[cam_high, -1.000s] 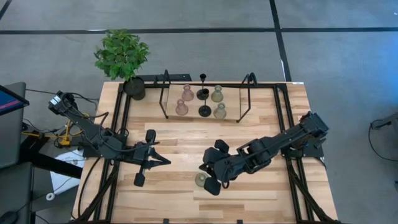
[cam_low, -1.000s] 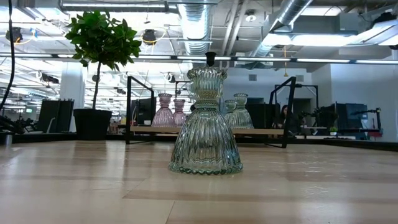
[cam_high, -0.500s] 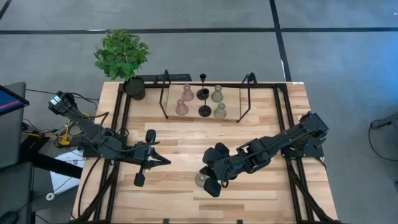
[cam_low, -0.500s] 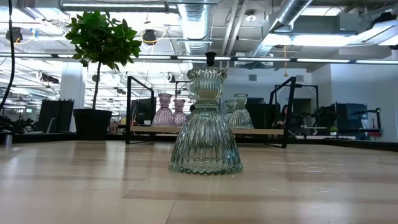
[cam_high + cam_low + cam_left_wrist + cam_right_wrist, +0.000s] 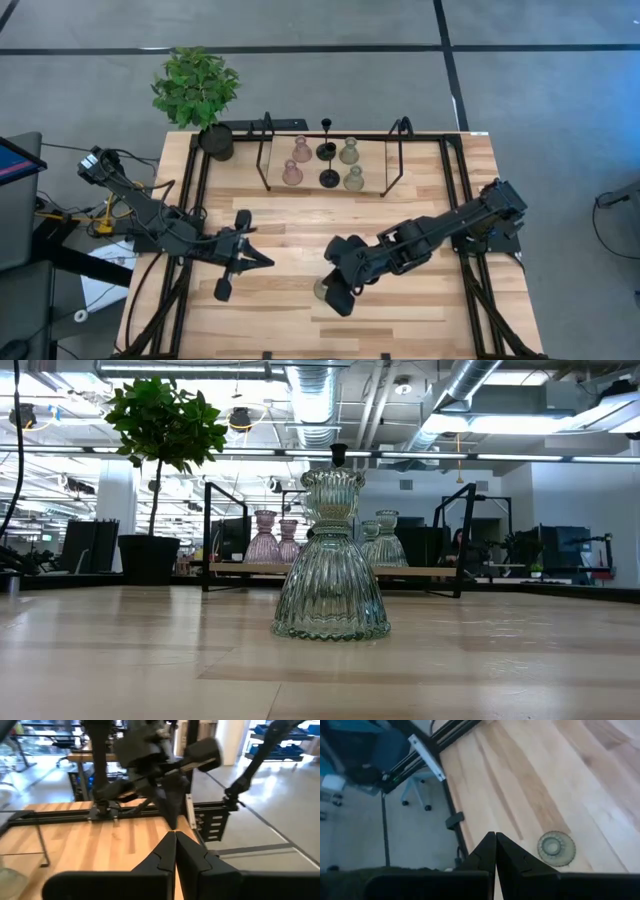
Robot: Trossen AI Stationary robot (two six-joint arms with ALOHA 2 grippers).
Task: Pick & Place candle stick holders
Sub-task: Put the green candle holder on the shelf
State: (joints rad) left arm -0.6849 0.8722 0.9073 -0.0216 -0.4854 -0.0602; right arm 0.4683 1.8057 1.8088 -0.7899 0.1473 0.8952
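Olive-green glass holder [image 5: 556, 848] stands beside (not between) the right fingers [image 5: 490, 851].

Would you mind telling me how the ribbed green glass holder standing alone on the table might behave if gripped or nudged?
The ribbed green glass candle holder is probably rigid, breakable and heavy for its size. Its flared base suggests stability; its ribbed narrow neck may slip.

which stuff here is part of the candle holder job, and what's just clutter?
Job:
- green glass holder, alone on the near table, upright
- two pink holders, two green holders, two black stemmed holders, between the frames
- right gripper, jaws shut, above the lone holder

Clutter:
- potted plant
- black wire frames
- left gripper, idle
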